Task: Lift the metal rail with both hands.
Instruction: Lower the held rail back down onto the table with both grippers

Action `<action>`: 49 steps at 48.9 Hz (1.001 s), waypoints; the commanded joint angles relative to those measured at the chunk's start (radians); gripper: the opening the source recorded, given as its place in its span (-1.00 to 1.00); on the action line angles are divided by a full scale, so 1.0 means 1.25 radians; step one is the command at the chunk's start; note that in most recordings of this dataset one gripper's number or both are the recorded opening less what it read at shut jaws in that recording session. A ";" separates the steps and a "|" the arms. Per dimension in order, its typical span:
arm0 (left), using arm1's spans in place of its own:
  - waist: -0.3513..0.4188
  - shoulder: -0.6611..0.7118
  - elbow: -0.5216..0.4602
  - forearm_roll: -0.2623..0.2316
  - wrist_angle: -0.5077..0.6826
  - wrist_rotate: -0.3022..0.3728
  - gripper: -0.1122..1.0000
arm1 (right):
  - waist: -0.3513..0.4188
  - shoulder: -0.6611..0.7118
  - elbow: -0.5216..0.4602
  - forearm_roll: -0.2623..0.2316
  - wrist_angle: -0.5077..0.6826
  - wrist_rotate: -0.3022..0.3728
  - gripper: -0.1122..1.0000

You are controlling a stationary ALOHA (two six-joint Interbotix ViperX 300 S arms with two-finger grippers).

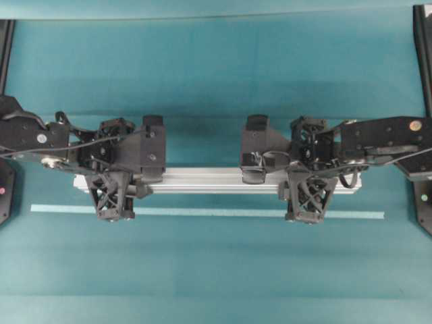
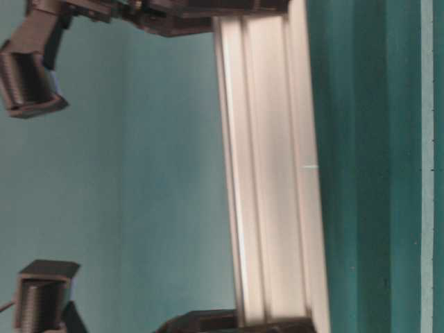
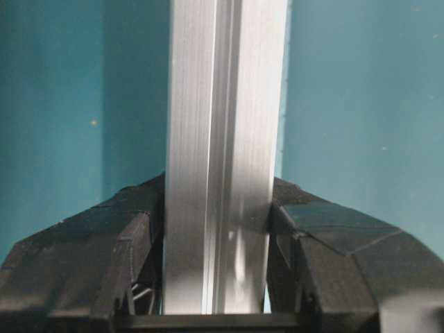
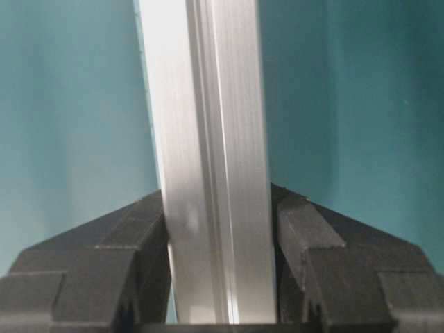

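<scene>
The rail (image 1: 202, 180) runs left to right across the middle of the teal table (image 1: 216, 67), its long axis parallel to the thin pale strip (image 1: 202, 211) that lies just nearer the bottom of the overhead view. Both grippers sit on it, one toward each end, so neither arm is nearer: each already has its own part of the bar.

The left gripper (image 1: 113, 192) is clenched on the rail near its left end. In the left wrist view the bar (image 3: 222, 139) runs straight out between the two black fingers (image 3: 104, 243), which press against its flanks with no gap showing. The right gripper (image 1: 307, 196) is likewise clamped near the right end; in its wrist view the bar (image 4: 208, 139) stands squarely between the fingers (image 4: 312, 243), pads flat against the grooved sides.

Both arms reach in from the sides, level with each other, wrists turned so the jaws close across the bar's width. The two holds look evenly spaced from the rail's middle.

From the table-level view the rail (image 2: 270, 173) shows a darker band beside it that could be shadow. I judge it to be at or just off the surface, though I cannot say for certain that it is clear of the table.

The lift turns on the long axis staying level: both arms would need to rise together at the same rate, or the bar will tilt and twist in the grips.
</scene>
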 commanded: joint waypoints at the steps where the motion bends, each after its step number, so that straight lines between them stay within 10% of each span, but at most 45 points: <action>1: 0.005 0.004 0.001 0.000 -0.025 -0.005 -0.15 | 0.009 0.011 0.009 0.005 -0.021 0.005 -0.12; 49: -0.005 0.067 0.056 -0.001 -0.147 -0.059 -0.15 | 0.018 0.108 0.102 0.032 -0.207 0.005 -0.12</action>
